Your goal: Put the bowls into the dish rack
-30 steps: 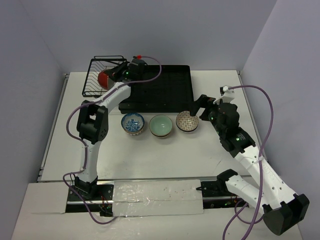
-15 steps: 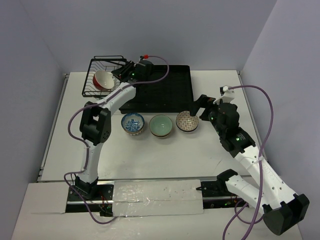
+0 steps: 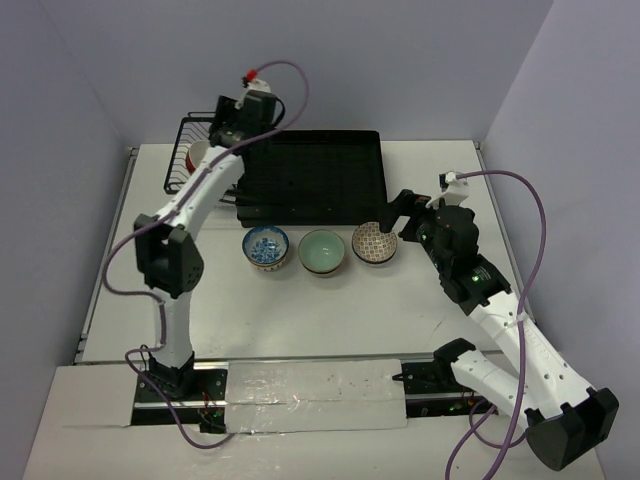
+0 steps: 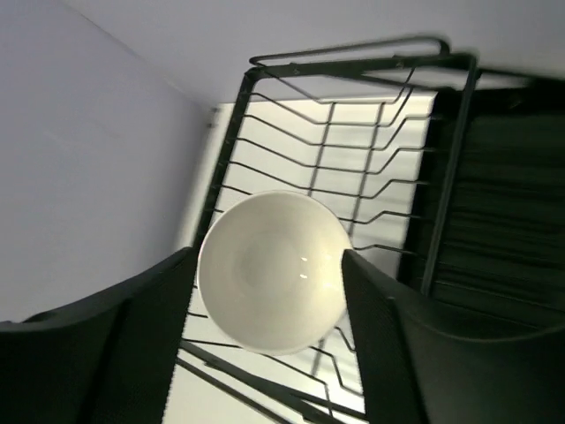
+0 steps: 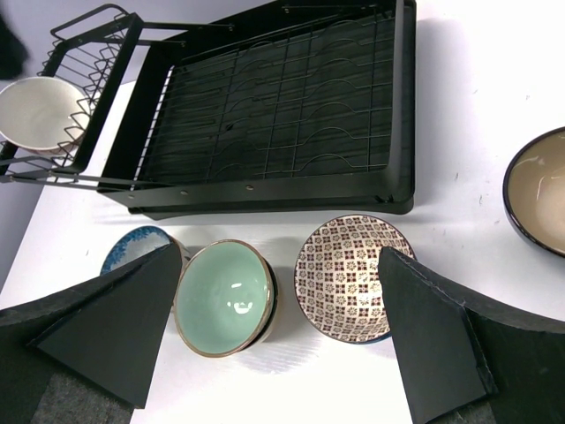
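bowls sit in two places on the white counter (image 3: 300,310). the dish rack (image 3: 320,175), a black ridged tray with a wire basket (image 3: 185,172) joined at its left end, lies in the upper middle of the top view, its tray part holding nothing. one white bowl (image 4: 272,271), red on the outside, rests inside the basket, tipped against the wires with its opening turned toward the left wrist camera.

the left pincer (image 3: 228,118) hangs above the upper right corner of the basket. its jaws are spread wide and grasp nothing. in the left wrist view its two dark fingers (image 4: 97,340) frame the white bowl on either side, while the top view shows the pincer apart from the bowl.

just below the tray's lower edge three bowls stand upright in a close row. a blue patterned bowl (image 3: 266,247) is at the left, a pale green bowl (image 3: 323,251) in the middle, and a brown patterned bowl (image 3: 375,241) at the right.

the right pincer (image 3: 393,213) hovers just beside the upper right of the brown patterned bowl, released, with its jaws fully apart and nothing between them. in the right wrist view its fingers (image 5: 115,327) stand at the lower corners of the frame, with the green and brown bowls between them. a dark bowl with a cream inside (image 5: 540,190) is cut off by the right edge of that view and stands on the counter apart from the row.
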### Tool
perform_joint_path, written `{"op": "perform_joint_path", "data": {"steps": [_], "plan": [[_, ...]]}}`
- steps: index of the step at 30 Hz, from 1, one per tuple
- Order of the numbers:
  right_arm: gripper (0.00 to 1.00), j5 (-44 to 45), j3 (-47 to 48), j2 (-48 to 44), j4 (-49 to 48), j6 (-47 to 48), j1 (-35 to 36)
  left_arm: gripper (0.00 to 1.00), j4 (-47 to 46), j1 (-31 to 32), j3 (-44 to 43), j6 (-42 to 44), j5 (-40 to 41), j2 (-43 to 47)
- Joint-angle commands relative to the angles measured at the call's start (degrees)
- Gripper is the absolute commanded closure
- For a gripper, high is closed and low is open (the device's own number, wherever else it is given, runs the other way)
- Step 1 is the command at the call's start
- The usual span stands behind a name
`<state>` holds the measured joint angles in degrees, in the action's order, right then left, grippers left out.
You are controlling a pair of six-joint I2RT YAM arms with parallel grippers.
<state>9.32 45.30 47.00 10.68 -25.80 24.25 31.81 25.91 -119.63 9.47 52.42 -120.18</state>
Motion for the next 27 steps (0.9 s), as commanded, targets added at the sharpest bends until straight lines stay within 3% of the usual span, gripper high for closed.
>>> {"op": "perform_joint_path", "data": {"steps": [1, 3, 7, 15, 19, 27], "plan": [[0.00, -0.4, -0.6, -1.1, -2.2, 1.0, 0.2, 0.27, 0.9, -4.8, 5.3, -20.8, -16.4, 13.2], [0.00, -0.4, -0.7, -1.2, -2.2, 1.1, 0.2, 0.20, -0.2, -9.8, 9.0, -25.4, -27.3, 17.9], [0.00, -0.8, -1.0, -1.2, -2.2, 1.1, 0.2, 0.14, -6.1, -16.0, 17.8, -31.4, -38.7, 23.3], [0.00, -1.3, -0.9, -0.8, -2.6, 1.0, 0.2, 0.08, -10.8, -24.0, 25.3, -37.7, -53.0, 23.2], [0.00, -1.8, -0.9, -0.4, -2.7, 1.0, 0.2, 0.09, -11.2, -24.2, 25.9, -38.5, -54.4, 21.4], [0.00, -1.5, -1.3, -0.8, -2.6, 1.4, 0.2, 0.09, -15.4, -24.3, 30.1, -38.1, -48.7, 21.1]]}}
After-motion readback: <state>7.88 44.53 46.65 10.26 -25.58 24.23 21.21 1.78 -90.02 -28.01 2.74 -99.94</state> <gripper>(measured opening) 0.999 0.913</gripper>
